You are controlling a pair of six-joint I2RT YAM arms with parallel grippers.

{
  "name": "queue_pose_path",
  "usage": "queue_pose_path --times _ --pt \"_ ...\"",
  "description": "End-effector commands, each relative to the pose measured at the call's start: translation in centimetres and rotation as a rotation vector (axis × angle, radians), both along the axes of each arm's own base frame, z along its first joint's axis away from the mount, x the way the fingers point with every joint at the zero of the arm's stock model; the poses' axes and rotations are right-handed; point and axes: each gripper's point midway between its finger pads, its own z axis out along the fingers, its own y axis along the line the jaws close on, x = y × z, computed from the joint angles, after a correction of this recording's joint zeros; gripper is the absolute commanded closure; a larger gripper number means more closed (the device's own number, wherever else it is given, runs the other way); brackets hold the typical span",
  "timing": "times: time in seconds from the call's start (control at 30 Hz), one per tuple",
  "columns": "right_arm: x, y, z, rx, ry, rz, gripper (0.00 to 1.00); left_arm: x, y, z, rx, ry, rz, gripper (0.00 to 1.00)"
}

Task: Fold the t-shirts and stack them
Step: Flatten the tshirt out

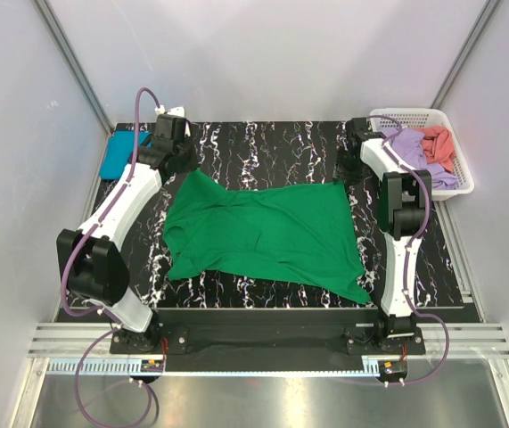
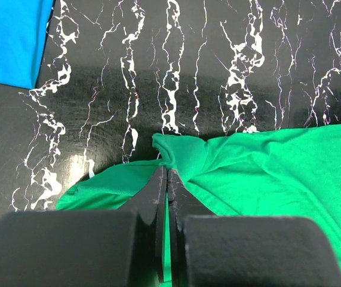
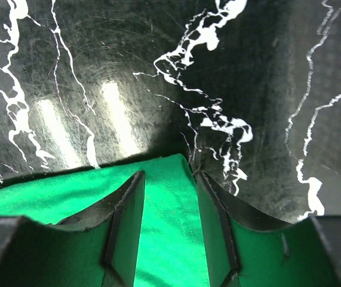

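1. Currently the green t-shirt [image 1: 263, 232] is lying spread and slightly rumpled across the middle of the black marbled table [image 1: 263, 147], unfolded.
2. The left gripper [image 2: 167, 173] is clenching a pinch of cloth at the shirt's far-left corner. The fabric is bunching into a small ridge just past its fingertips, so this corner looks secured for lifting.
3. The right gripper [image 3: 169, 176] is sitting released at the far-right corner. Its jaws are standing apart on either side of the hem, with the cloth lying flat between them and not gripped.
4. Both arms are working the far edge, probably so that it can be drawn over toward the near edge as a first fold. The right side would need to close on its corner before that.
5. The teal-blue t-shirt [image 1: 122, 156] is resting folded at the table's far-left edge, near the left gripper, probably serving as the base of the stack.
6. The lilac t-shirt [image 1: 410, 147] and the coral t-shirt [image 1: 437, 141] are lying crumpled in the white basket [image 1: 414, 114] at the far right, apparently awaiting folding.
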Motion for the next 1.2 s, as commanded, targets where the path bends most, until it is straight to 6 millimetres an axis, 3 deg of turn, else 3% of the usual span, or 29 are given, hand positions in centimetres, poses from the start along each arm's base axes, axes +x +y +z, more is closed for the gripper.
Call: queue_pose_path --times 0.0,0.3,0.43,0.47,0.5,0.6,0.67,0.7,0.77,0.8,0.83,0.9,0.93,1.0,1.03,1.07,1.1,1.13,1.17 --pt "0.6 0.2 -0.7 0.026 -0.012 0.017 0.53 0.9 -0.2 0.8 -0.012 -0.047 -0.001 1.0" --pt "1.5 0.5 -1.4 0.044 -0.017 0.02 0.56 1.0 0.0 0.8 -0.007 -0.05 0.005 1.0" --pt "1.7 0.5 -1.6 0.044 -0.024 0.038 0.72 0.9 0.1 1.0 -0.004 -0.054 0.01 1.0" --pt "2.0 0.5 -1.2 0.042 -0.034 0.038 0.89 0.8 0.2 1.0 0.0 -0.054 0.012 1.0" --pt "2.1 0.5 -1.0 0.041 -0.038 0.038 0.95 0.9 0.3 1.3 0.002 -0.061 0.017 1.0" --pt "3.1 0.3 2.3 0.028 -0.086 0.039 1.0 1.2 2.0 2.6 0.05 -0.088 0.074 1.0" --pt "4.5 0.1 7.8 0.01 -0.196 0.04 1.0 1.5 3.6 5.0 0.072 -0.128 0.137 1.0" --pt "4.4 -0.6 9.8 -0.015 -0.216 0.023 1.0 1.6 4.6 6.6 0.072 -0.157 0.17 1.0" --pt "4.9 -1.2 16.9 -0.036 -0.357 -0.002 1.0 1.6 5.9 10.2 0.068 -0.221 0.227 1.0" --pt "4.5 -1.3 18.9 -0.036 -0.388 -0.007 1.0 1.4 6.5 11.4 0.066 -0.244 0.246 1.0" --pt "3.9 -1.7 23.2 -0.042 -0.471 -0.029 1.0 0.9 7.2 13.9 0.065 -0.299 0.271 1.0" --pt "2.6 -2.4 26.6 -0.056 -0.525 -0.062 1.0 0.1 7.8 16.3 0.063 -0.36 0.297 1.0" --pt "1.2 -2.8 30.0 -0.059 -0.593 -0.087 1.0 -0.8 8.6 18.4 0.06 -0.414 0.329 1.0" --pt "-0.2 -3.0 33.2 -0.055 -0.664 -0.098 1.0 -2.0 9.1 21.3 0.043 -0.493 0.348 1.0" --pt "-1.9 -3.2 36.2 -0.049 -0.732 -0.1 1.0 -2.3 9.3 22.9 0.031 -0.546 0.349 1.0" --pt "-2.8 -3.4 37.9 -0.049 -0.776 -0.108 1.0 -3.9 9.6 25.1 0.008 -0.609 0.351 1.0" --pt "-3.6 -3.6 39.9 -0.049 -0.83 -0.121 1.0 -4.5 9.6 26.2 -0.006 -0.64 0.346 1.0" --pt "-5.6 -4.0 43.0 -0.044 -0.906 -0.144 1.0 -5.1 9.4 27.6 -0.027 -0.681 0.333 1.0" --pt "-6.6 -4.1 44.6 -0.035 -0.946 -0.15 1.0 -6.6 9.4 29.4 -0.053 -0.731 0.324 1.0"
